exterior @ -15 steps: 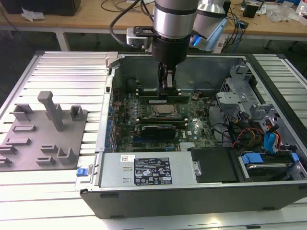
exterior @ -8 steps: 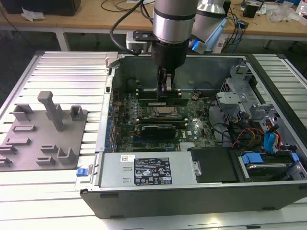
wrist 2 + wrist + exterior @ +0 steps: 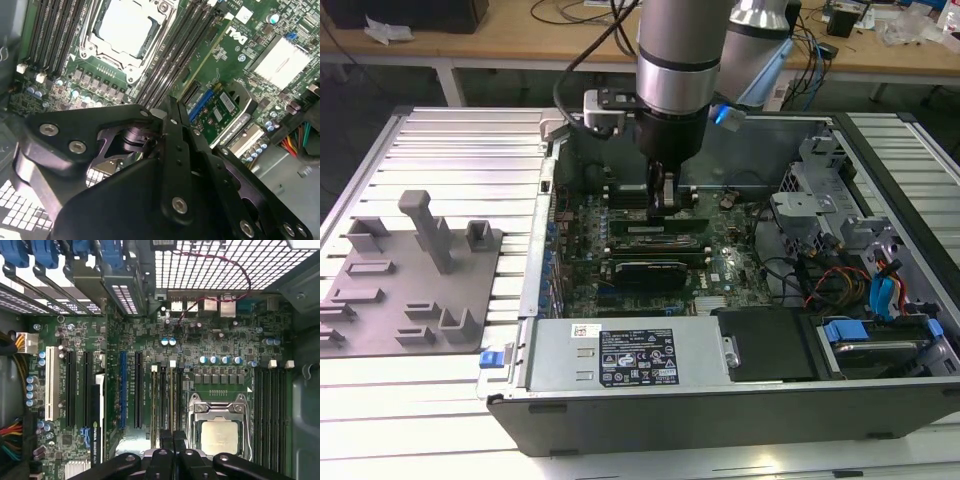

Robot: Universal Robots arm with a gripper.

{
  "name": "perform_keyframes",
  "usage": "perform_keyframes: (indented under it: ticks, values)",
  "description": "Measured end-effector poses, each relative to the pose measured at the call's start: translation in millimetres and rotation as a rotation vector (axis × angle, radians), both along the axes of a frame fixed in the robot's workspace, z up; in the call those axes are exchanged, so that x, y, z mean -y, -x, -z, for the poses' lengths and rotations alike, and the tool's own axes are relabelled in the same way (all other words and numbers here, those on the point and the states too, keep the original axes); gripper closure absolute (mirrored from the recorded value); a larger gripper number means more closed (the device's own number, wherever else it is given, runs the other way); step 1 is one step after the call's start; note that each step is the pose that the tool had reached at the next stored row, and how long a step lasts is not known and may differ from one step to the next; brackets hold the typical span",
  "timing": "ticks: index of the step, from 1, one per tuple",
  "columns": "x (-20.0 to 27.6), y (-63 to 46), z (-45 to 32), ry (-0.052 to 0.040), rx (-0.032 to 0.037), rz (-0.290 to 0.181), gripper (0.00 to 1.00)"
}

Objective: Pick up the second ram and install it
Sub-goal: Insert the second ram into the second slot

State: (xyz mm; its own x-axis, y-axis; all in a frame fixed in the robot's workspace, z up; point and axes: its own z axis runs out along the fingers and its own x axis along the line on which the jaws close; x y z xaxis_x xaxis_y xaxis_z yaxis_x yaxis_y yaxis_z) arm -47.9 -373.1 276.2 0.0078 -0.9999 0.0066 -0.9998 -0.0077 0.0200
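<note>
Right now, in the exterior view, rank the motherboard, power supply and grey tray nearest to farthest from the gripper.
1. Motherboard: directly under the gripper, inside the case.
2. Power supply: at the case's near edge.
3. Grey tray: outside the case, at the exterior view's left.

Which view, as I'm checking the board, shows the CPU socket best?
The first wrist view: the CPU socket appears nearly whole, straight on. The second wrist view shows it slanted, cut by the picture's edge. In the exterior view the arm hangs over that area.
</note>
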Motion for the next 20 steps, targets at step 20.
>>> perform_keyframes:
  ticks: [20]
  values:
    - [-0.1,-3.1,31.3,-0.0001,0.0001,0.002,0.91]
